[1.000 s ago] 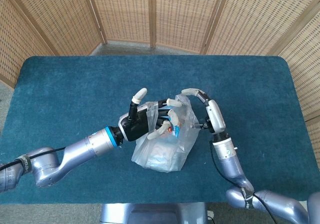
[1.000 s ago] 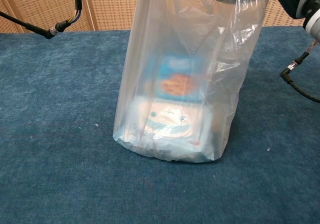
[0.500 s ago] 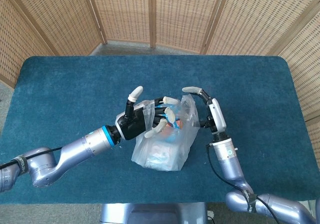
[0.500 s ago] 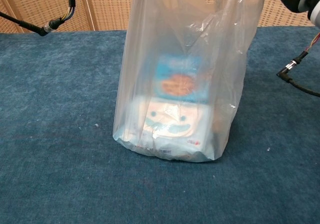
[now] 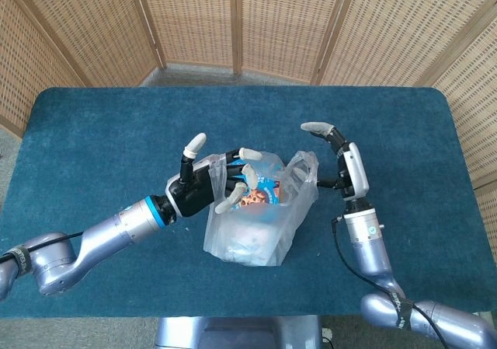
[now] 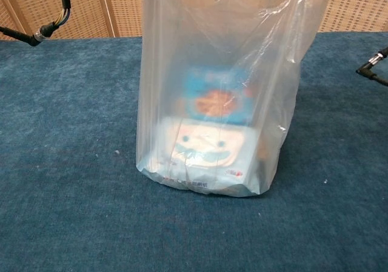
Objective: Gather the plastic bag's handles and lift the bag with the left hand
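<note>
Bag (image 5: 252, 228) upright on table (image 5: 93, 147), base down; L hand (image 5: 208, 186) at its top edge.
L hand: fingers curled round the bag's left rim/handle, thumb up; seems to grip plastic. R hand (image 5: 342, 158): fingers spread, one hooked in bag's right handle, just right of bag, touching it. Bag clear; blue-and-white packets (image 6: 212, 132) inside, seen in chest view.

Left hand (image 5: 203, 190) fingers curled; right hand (image 5: 342, 161) spread, upright.
</note>
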You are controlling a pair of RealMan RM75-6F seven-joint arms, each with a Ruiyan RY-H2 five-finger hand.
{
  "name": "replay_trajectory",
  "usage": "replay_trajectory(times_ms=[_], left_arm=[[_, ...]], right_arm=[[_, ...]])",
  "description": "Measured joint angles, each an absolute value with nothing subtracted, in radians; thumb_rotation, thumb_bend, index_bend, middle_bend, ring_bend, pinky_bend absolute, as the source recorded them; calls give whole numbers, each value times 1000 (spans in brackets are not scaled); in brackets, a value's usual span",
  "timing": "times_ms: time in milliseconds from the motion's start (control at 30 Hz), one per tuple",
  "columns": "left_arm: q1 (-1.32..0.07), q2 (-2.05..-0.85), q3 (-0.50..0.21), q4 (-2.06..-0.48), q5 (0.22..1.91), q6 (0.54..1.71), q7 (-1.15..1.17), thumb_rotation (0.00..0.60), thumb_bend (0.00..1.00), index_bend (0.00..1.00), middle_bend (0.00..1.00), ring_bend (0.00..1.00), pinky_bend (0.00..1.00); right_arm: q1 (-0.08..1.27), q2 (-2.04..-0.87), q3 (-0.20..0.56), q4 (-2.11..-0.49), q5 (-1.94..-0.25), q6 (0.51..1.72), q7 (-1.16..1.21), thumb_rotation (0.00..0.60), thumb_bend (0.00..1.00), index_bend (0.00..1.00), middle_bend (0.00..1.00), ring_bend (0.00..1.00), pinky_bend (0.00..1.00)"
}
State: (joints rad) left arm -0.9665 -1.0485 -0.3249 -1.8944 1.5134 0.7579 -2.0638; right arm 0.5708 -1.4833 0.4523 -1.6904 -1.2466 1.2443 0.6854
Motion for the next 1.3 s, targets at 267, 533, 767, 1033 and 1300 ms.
replay_trajectory(times_ms=[267,533,767,1033,1300], left_arm=[[-958,-1036,-292,-1879,1522,758,-2062,0,174,277,502,671,766],[-951,-1029,-266,-1871,1524,755,-2009,0,175,277,502,660,736],[-942,-1047,-246,-1852,1509,761,-1930,0,175,278,502,660,717],[-935,-1090,-249,-1844,1466,778,-1822,0,175,278,502,653,695],[-935,-1118,-257,-1843,1436,775,-1737,0,175,278,502,635,662]], right_arm=[[553,-1434,470,-1704,-1229,1234,682,600,63,270,278,223,173],[537,-1402,472,-1712,-1228,1232,688,600,62,270,278,223,170],[522,-1359,481,-1730,-1223,1225,691,600,63,270,278,223,169],[520,-1320,504,-1766,-1209,1212,697,600,62,270,282,223,169],[523,-1306,522,-1794,-1180,1195,721,600,62,270,286,223,165]])
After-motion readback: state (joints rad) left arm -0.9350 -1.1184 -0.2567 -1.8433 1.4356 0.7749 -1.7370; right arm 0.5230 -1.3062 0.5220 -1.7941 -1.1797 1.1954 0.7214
